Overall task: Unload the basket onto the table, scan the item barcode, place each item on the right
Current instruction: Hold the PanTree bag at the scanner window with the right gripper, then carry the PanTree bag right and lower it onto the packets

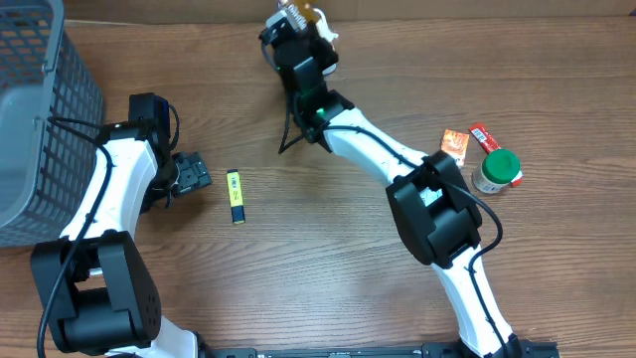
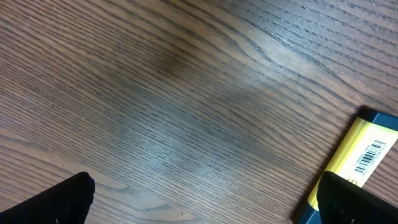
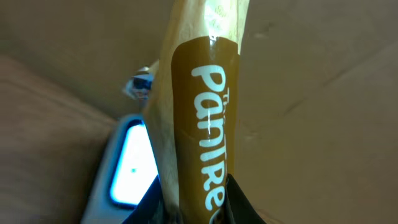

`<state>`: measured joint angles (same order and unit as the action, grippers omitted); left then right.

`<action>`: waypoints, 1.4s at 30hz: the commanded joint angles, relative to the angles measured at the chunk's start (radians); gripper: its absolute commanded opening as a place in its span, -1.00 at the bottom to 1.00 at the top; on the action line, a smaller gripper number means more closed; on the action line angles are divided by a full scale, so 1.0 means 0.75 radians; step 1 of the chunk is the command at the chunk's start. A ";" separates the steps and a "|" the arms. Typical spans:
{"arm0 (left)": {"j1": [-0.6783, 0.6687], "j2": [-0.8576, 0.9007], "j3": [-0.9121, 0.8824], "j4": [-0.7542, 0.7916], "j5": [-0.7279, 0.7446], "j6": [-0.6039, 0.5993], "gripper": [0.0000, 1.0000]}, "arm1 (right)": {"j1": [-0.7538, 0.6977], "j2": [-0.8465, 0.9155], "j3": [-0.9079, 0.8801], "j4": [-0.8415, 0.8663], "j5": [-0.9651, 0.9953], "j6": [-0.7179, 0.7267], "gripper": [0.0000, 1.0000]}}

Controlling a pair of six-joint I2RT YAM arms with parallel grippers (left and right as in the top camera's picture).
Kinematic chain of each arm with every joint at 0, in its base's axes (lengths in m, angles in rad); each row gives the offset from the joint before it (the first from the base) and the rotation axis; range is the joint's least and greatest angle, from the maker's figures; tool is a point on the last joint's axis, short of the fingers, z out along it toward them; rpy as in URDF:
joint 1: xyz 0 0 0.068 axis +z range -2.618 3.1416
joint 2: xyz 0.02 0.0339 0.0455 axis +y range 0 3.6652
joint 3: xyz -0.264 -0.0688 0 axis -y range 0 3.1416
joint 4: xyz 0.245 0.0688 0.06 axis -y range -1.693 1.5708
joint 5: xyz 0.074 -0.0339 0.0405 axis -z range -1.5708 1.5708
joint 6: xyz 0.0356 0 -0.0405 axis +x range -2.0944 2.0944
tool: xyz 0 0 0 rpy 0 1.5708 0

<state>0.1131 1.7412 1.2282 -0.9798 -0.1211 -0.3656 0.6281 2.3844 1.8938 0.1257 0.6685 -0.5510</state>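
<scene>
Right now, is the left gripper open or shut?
Open: the left gripper shows fingertips wide apart, only bare table between them.

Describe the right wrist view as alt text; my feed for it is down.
The right gripper grips a tall package with a brown label and white lettering, which fills the centre of the frame. To its left is a grey device with a lit pale-blue screen, against a plain tan background.
</scene>
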 commanded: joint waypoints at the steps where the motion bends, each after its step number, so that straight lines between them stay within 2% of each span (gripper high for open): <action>1: -0.003 0.005 -0.005 -0.003 -0.013 0.015 1.00 | 0.016 0.002 -0.005 -0.046 -0.019 0.022 -0.93; 6: -0.003 0.005 -0.005 -0.003 -0.013 0.015 1.00 | 0.001 -0.034 -0.004 -0.086 0.050 0.172 -0.93; 11: -0.003 0.005 -0.005 -0.003 -0.013 0.015 0.99 | -0.009 -0.174 -0.003 -0.198 0.048 0.313 -0.93; 16: -0.003 0.005 -0.005 -0.003 -0.013 0.015 1.00 | -0.028 -0.393 -0.003 -0.580 -0.097 0.447 -0.93; 17: -0.003 0.005 -0.005 -0.003 -0.013 0.015 1.00 | -0.046 -0.463 -0.003 -0.765 -0.199 0.534 -0.93; 21: -0.003 0.005 -0.005 -0.003 -0.013 0.015 1.00 | -0.102 -0.564 -0.003 -1.129 -0.424 0.641 -0.93; 26: -0.003 0.005 -0.005 -0.003 -0.013 0.015 0.99 | -0.202 -0.585 -0.005 -1.590 -0.715 0.646 -0.93; 31: -0.003 0.005 -0.005 -0.003 -0.013 0.015 0.99 | -0.311 -0.581 -0.045 -1.900 -0.794 0.644 -0.92; 34: -0.003 0.005 -0.005 -0.003 -0.013 0.015 1.00 | -0.382 -0.581 -0.074 -2.004 -0.788 0.622 -0.81; 37: -0.003 0.005 -0.005 -0.003 -0.013 0.015 1.00 | -0.454 -0.581 -0.096 -2.025 -0.789 0.621 -0.43; 39: -0.003 0.005 -0.005 -0.003 -0.013 0.015 0.99 | -0.509 -0.581 -0.102 -2.026 -0.790 0.622 -0.31; 42: -0.003 0.005 -0.005 -0.003 -0.013 0.015 1.00 | -0.566 -0.581 -0.102 -2.004 -0.802 0.647 0.07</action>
<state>0.1131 1.7416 1.2282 -0.9798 -0.1211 -0.3656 0.2382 1.9537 1.8248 -1.3884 0.0849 -0.0731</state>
